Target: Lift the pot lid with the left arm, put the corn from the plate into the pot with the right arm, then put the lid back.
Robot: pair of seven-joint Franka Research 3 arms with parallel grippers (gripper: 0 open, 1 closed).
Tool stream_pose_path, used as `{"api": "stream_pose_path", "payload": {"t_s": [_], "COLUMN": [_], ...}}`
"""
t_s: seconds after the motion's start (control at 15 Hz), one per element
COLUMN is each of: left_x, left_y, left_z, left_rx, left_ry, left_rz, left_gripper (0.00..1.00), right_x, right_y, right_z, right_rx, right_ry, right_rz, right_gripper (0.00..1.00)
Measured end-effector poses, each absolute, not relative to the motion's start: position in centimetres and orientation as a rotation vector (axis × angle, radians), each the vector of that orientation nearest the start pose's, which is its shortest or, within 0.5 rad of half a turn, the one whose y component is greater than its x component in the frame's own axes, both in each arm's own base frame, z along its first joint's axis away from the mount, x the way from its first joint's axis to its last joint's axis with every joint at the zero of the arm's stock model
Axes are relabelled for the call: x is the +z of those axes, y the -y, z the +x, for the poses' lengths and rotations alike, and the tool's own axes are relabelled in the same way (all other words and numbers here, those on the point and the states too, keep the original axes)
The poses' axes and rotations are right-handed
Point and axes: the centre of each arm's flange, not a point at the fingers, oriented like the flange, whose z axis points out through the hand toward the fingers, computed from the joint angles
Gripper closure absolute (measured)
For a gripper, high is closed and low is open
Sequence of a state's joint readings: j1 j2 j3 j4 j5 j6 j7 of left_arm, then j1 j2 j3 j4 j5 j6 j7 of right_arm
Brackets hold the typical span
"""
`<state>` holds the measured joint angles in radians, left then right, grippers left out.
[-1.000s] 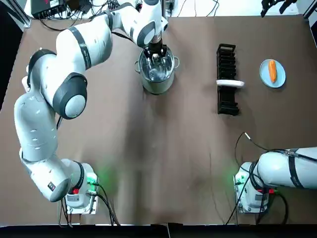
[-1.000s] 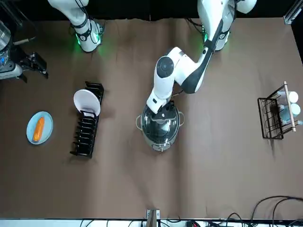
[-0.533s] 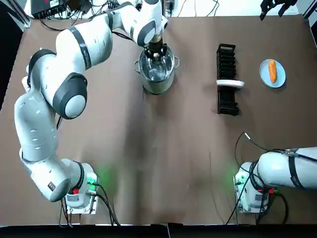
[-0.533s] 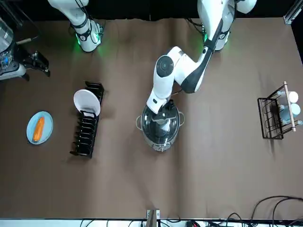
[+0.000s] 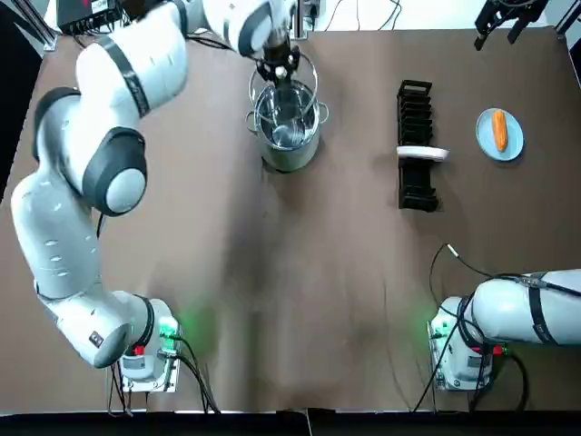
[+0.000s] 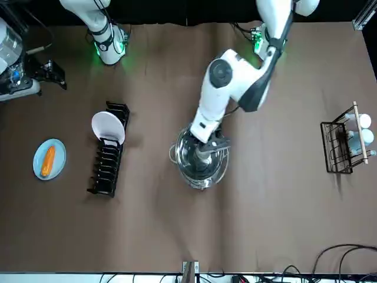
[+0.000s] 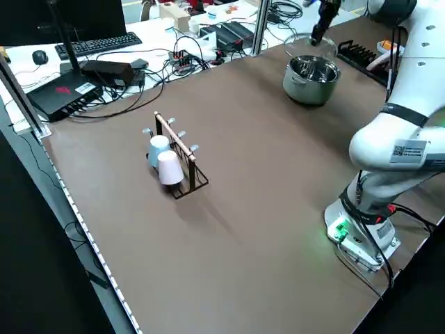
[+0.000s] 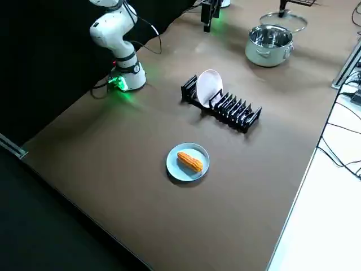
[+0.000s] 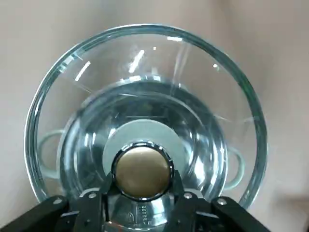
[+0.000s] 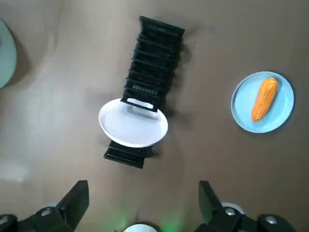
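Opposed top and front views high above table (image 5: 272,272), pot (image 5: 289,156) in both.

Your left arm reaches far across the tabletop (image 5: 272,272), elbow raised, and your left claw (image 5: 280,67) points straight down with its fingers clamped on the knob of the lid (image 9: 145,72). Your right arm stretches to the far right corner, where your right claw (image 5: 507,13) hangs with fingers spread wide.

Bright, even light from above.
Soft shadows fall beside the rack (image 5: 415,109) and pot (image 5: 289,154) on the brown surface (image 5: 300,291); white glints streak the glass lid (image 9: 145,87).
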<state>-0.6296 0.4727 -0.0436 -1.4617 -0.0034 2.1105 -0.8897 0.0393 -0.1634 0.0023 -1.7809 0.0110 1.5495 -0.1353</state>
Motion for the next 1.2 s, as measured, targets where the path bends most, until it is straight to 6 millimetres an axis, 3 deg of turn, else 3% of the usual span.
{"api": "stream_pose_path", "payload": {"t_s": [0.33, 0.47, 0.73, 1.0, 1.07, 1.13, 1.2], "left_x": [47.8, 48.5, 48.8, 48.5, 48.6, 48.6, 48.4], "left_y": [35.5, 31.4, 21.9, 12.4, 10.8, 9.3, 9.4], "left_z": [59.2, 59.9, 61.1, 60.1, 59.6, 58.8, 58.5], "left_rx": [-0.169, -0.083, 0.1, 0.19, 0.203, 0.219, 0.228], "left_ry": [0.545, 0.55, 0.393, 0.207, 0.172, 0.132, 0.124], "left_rz": [-3.209, -3.158, -3.104, -3.136, -3.151, -3.16, -3.159], "left_gripper": [0.53, 0.53, 0.53, 0.53, 0.53, 0.53, 0.53], "right_x": [60.8, 59.3, 52.3, 44.4, 42.3, 37.9, 35.9], "right_y": [1.5, 2.7, 9.6, 18.2, 20.1, 22.6, 23.4], "right_z": [49.9, 50.6, 53.5, 56.1, 56.6, 57.6, 58.0], "right_rx": [0.107, 0.152, 0.273, 0.257, 0.242, 0.219, 0.214], "right_ry": [0.259, 0.226, 0.051, -0.127, -0.15, -0.179, -0.182], "right_rz": [-3.107, -3.105, -3.091, -3.12, -3.139, -3.156, -3.165], "right_gripper": [0.0, 0.0, 0.0, 0.0, 0.0, 0.0, 0.0]}}
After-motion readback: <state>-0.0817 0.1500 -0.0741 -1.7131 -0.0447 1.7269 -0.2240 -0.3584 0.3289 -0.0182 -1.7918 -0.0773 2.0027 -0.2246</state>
